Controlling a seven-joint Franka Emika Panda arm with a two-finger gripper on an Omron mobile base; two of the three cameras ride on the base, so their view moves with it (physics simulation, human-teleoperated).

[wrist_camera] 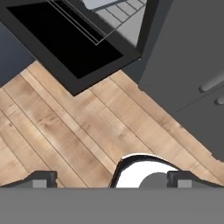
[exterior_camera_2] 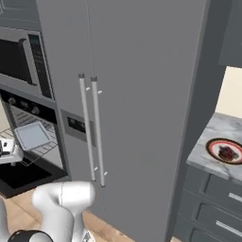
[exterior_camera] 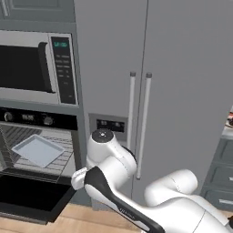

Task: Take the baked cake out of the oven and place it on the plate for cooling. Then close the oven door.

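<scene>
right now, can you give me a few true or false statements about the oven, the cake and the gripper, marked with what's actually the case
1. The oven door hangs open. True.
2. The baked cake sits on the tray inside the oven. False: it lies on the plate on the counter at the right, seen in the right base view.
3. The baking tray rests on a wire rack in the oven. True.
4. The gripper is shut on the oven door handle. False: its fingers stand wide apart over the wooden floor, holding nothing.
5. The microwave sits below the oven. False: it is above it.
</scene>
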